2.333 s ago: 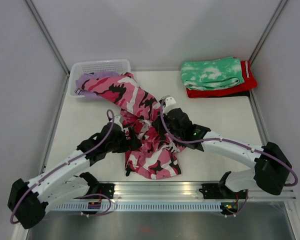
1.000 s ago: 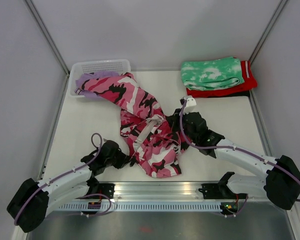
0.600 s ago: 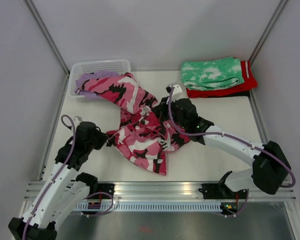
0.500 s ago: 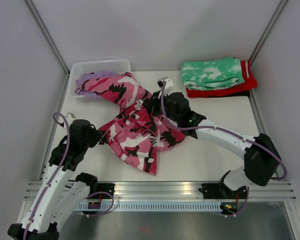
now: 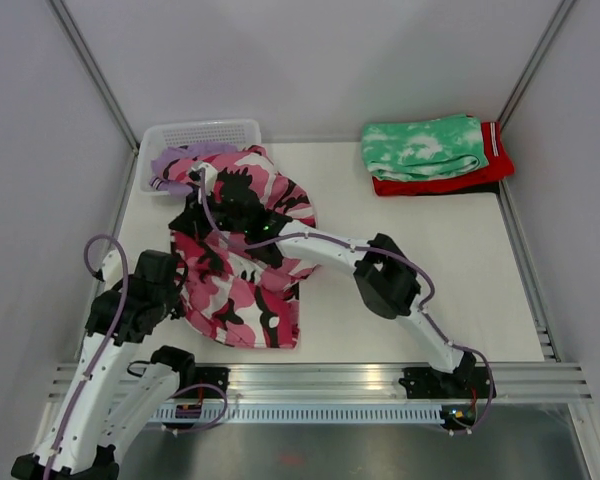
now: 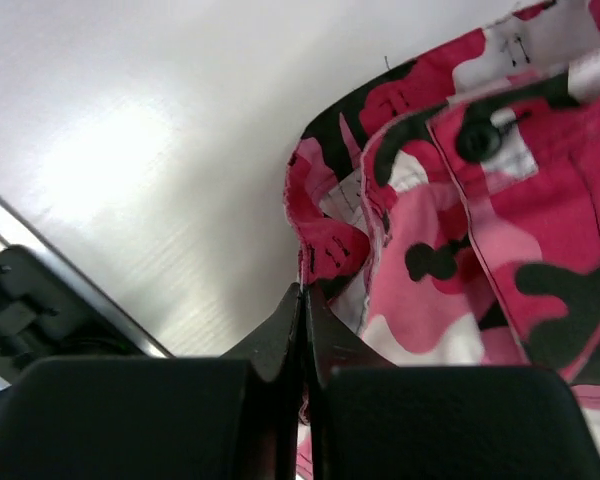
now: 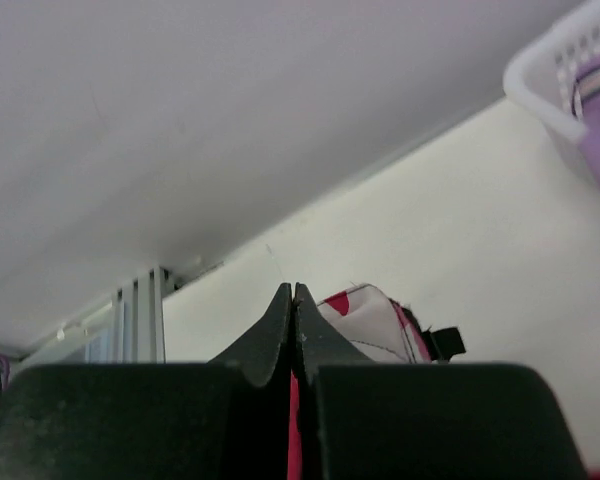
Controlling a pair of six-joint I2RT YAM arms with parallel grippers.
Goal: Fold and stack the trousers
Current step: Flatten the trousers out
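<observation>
White table (image 5: pixel 430 260); camouflage trousers (image 5: pixel 240 300) cover most of the lilac pair (image 5: pixel 172 160).

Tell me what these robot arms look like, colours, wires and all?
The left arm and right arm are smooth white tubes joined by chunky black joints. A thin purple cable runs along each, looping free in places. A small green light glows on the right arm. The left gripper and right gripper each have two black fingers tapering to a wedge.

- A white basket (image 5: pixel 205 128) stood at the desk's (image 5: pixel 430 260) far left corner.
- A green tie-dye garment (image 5: pixel 425 145) lay folded on a red one (image 5: pixel 495 165), far right.
</observation>
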